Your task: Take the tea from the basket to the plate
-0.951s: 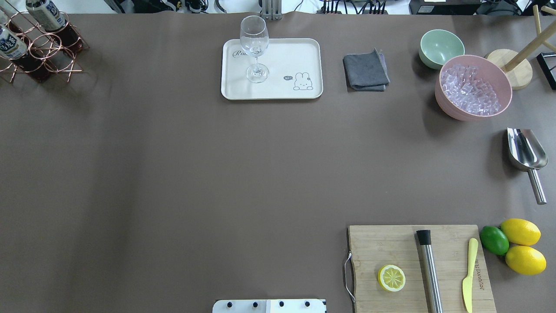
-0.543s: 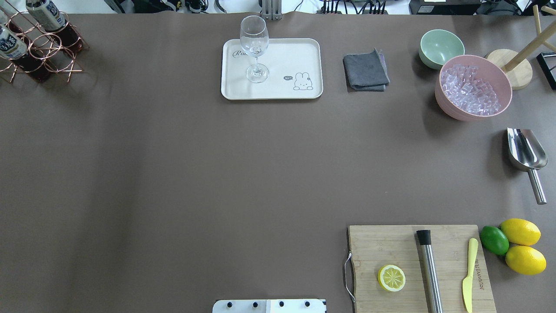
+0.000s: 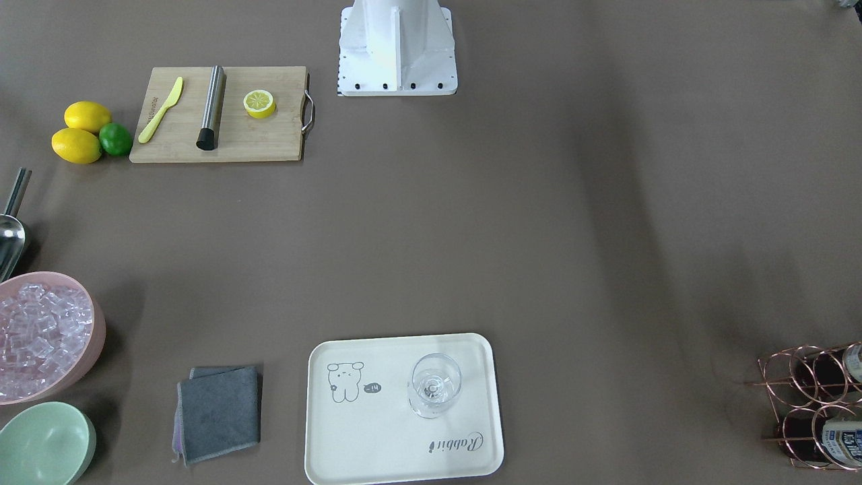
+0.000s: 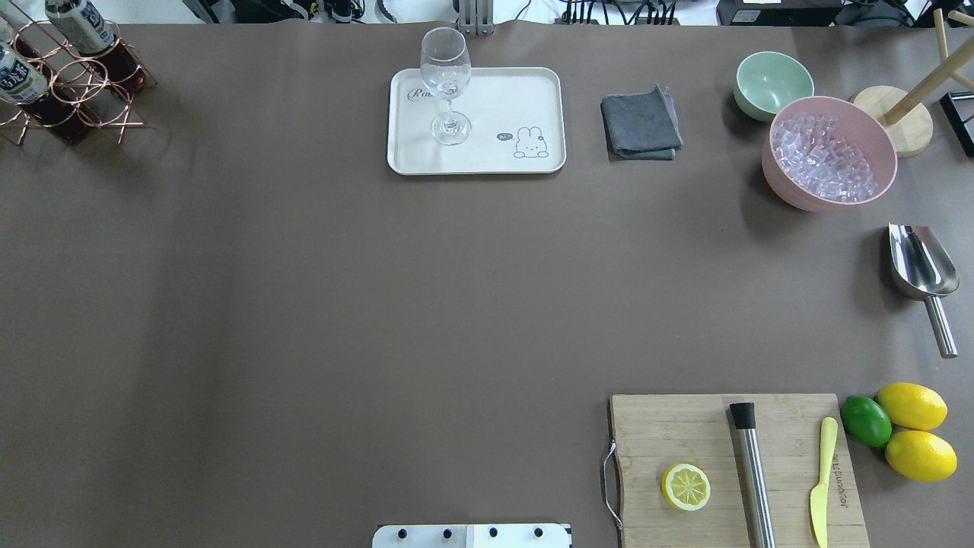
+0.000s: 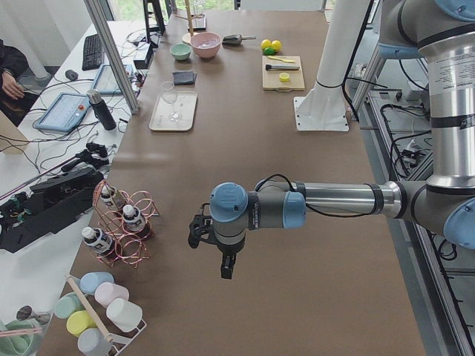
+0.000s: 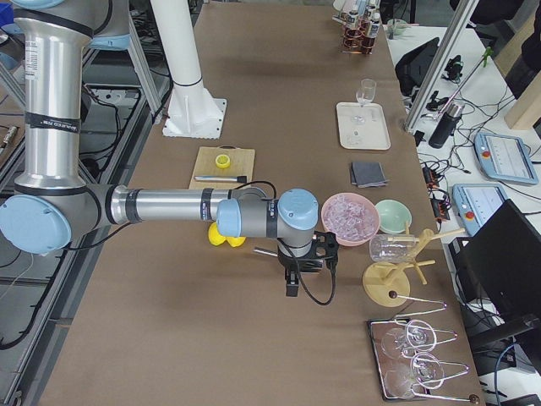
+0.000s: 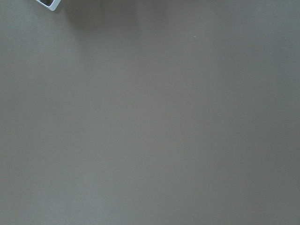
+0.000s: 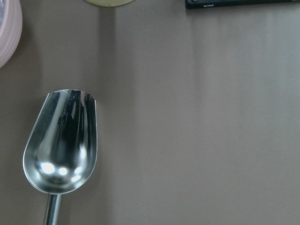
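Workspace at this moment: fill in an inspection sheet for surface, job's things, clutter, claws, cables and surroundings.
Surface: brown table cover, no spill seen.
Job's things: tea bottles sit in the copper wire basket; cream plate carries only a wine glass.
Clutter: grey cloth, green bowl, pink bowl of ice, metal scoop, cutting board with lemon half, steel muddler, yellow knife; lemons and lime beside it.
Claws: left claw and right claw hang clear of the job's things; open or shut cannot be told.
Cables: black cable loops at the right wrist.
Surroundings: tablets on the side bench.
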